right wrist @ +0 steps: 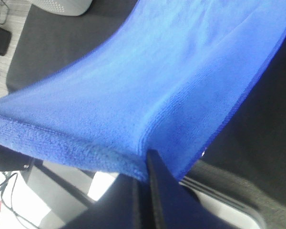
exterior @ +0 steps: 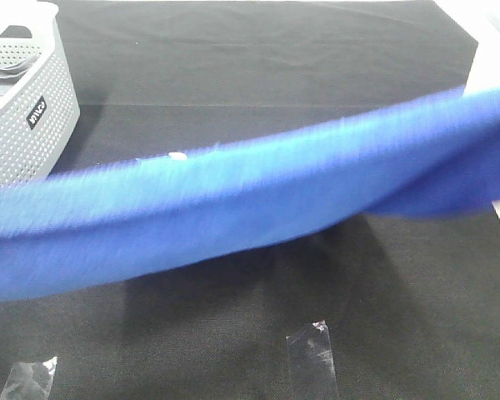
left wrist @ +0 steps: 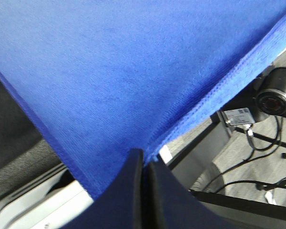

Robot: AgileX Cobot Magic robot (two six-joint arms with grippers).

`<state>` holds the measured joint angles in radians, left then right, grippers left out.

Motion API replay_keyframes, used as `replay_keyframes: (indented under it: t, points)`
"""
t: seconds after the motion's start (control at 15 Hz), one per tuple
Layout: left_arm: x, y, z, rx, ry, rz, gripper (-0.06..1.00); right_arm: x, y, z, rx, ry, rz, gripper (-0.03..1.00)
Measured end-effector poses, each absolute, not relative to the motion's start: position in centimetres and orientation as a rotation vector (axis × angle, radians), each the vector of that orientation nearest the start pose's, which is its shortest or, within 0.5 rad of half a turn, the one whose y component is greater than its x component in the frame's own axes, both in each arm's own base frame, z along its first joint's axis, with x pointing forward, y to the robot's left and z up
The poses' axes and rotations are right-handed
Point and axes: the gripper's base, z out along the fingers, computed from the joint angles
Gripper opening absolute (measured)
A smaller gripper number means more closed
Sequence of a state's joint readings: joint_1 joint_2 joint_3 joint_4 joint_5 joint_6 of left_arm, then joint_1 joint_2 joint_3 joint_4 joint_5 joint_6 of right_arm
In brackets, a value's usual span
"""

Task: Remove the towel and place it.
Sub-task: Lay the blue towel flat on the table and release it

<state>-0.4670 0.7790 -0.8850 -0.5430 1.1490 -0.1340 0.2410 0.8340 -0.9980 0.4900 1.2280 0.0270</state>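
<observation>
- Two grips: left pincer and right pincer, each clenched on the towel edge.
- Towel: stretched aloft over the table.
- Risk: the holds look shallow, so an uneven pull could slip one end.

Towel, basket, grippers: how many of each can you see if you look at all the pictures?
towel: 1
basket: 2
grippers: 2 (left gripper, right gripper)
Total: 5
</observation>
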Motion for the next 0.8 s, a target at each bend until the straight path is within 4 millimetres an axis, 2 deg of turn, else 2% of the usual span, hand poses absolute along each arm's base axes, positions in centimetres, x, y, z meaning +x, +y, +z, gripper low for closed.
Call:
replay_keyframes:
  t: [0.13, 0.27, 0.4, 0.6, 0.8]
  points:
    - [7.8, -8.9, 34.9, 0.325, 2.56, -0.988, 0.0, 9.6, 6.8, 36.3, -0.207, 2.528, 0.808, 0.0]
    - [7.3, -8.9, 32.9, 0.3, 2.625, -1.017, 0.0, 8.5, 6.6, 34.7, -0.194, 2.548, 0.827, 0.0]
    - [7.2, -9.0, 31.4, 0.28, 2.675, -1.02, 0.0, 8.4, 6.6, 33.0, -0.178, 2.605, 0.826, 0.0]
    - [7.4, -9.1, 30.5, 0.262, 2.715, -1.021, 0.0, 8.5, 6.4, 30.8, -0.156, 2.693, 0.796, 0.0]
    - [9.0, -9.9, 28.8, 0.279, 2.823, -0.985, 0.0, 9.4, 6.4, 29.2, -0.144, 2.785, 0.744, 0.0]
